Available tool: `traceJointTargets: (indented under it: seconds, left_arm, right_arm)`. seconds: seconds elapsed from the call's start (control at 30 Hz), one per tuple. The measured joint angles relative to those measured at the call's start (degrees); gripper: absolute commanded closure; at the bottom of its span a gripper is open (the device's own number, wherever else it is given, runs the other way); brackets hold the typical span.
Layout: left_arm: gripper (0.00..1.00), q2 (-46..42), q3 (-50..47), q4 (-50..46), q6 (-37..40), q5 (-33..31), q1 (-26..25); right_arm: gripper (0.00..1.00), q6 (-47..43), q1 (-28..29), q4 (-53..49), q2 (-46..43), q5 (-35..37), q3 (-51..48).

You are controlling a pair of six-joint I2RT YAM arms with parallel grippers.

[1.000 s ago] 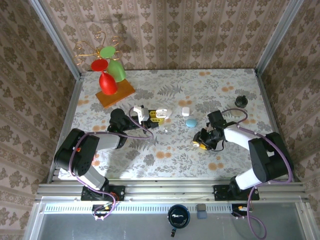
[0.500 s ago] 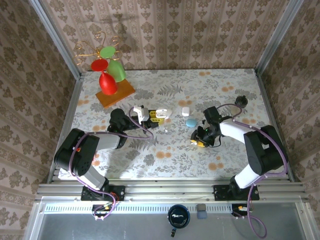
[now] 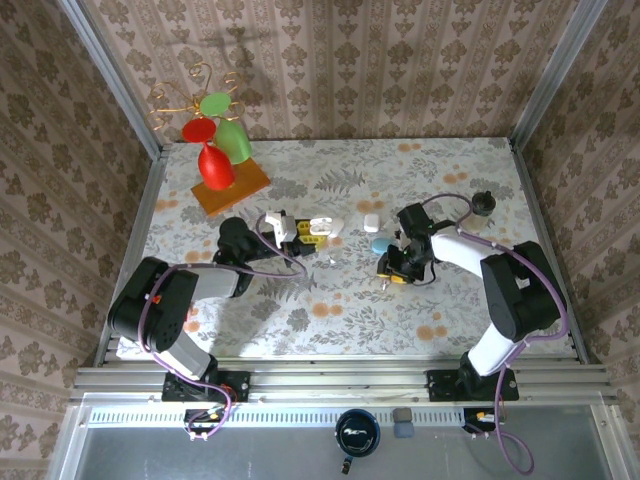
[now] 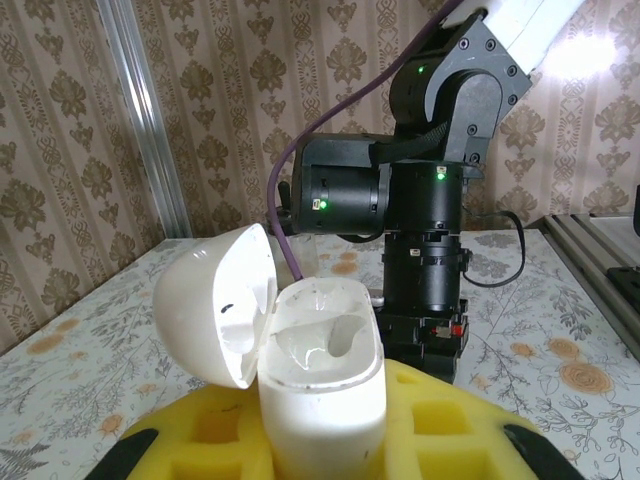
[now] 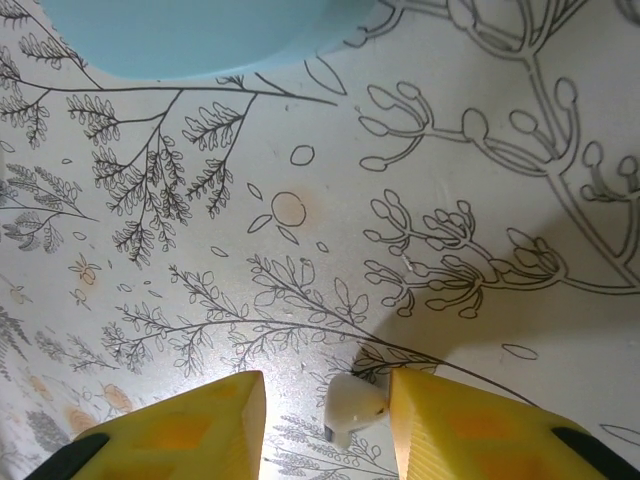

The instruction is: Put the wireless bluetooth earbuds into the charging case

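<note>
In the left wrist view, my left gripper (image 4: 320, 445) is shut on the white charging case (image 4: 322, 385). The case stands upright between the yellow fingers (image 4: 445, 425) with its lid (image 4: 215, 300) swung open and both sockets empty. From above, that gripper (image 3: 316, 232) is at mid-table. My right gripper (image 5: 328, 420) points down at the table and is open. A tiny white earbud (image 5: 352, 405) lies on the cloth between its yellow fingers, against the right finger (image 5: 470, 430). From above, the right gripper (image 3: 392, 270) hovers just below a pale blue case (image 3: 381, 245).
The blue case (image 5: 200, 35) fills the top of the right wrist view. A small white case (image 3: 371, 222) lies beyond it. A tiny white bit (image 3: 330, 260) lies near the left gripper. Red and green glasses on a wooden board (image 3: 230, 185) stand back left, a black object (image 3: 483, 202) back right.
My right gripper has moved left and slightly away from the bases, closer to the blue case. The left arm and its case have not moved.
</note>
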Motion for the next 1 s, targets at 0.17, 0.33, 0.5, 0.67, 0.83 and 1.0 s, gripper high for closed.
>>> traceJointTargets:
  seconds: [0.17, 0.33, 0.5, 0.67, 0.83, 1.0]
  left_arm:
    - [0.95, 0.00, 0.00, -0.02, 0.00, 0.02, 0.02]
    - [0.95, 0.00, 0.00, 0.00, 0.00, 0.02, 0.02]
    - [0.95, 0.00, 0.00, -0.02, 0.00, 0.02, 0.02]
    - [0.95, 0.00, -0.02, 0.00, 0.00, 0.02, 0.02]
    - [0.95, 0.00, -0.39, -0.02, 0.02, 0.02, 0.02]
    - [0.95, 0.00, -0.39, -0.02, 0.15, 0.04, 0.02]
  right_arm:
    - [0.57, -6.64, 1.18, -6.64, 1.44, 2.01, 4.68]
    - [0.56, -13.55, 2.73, -14.05, 5.40, 3.98, 10.97]
    - [0.57, -17.33, 4.37, -19.61, 10.23, 6.78, 15.69]
    - [0.58, -19.52, 5.25, -22.75, 14.03, 8.20, 19.17]
    - [0.62, -19.98, 5.33, -24.48, 16.87, 8.20, 21.18]
    - [0.68, -19.93, 5.27, -25.11, 17.14, 8.17, 21.62]
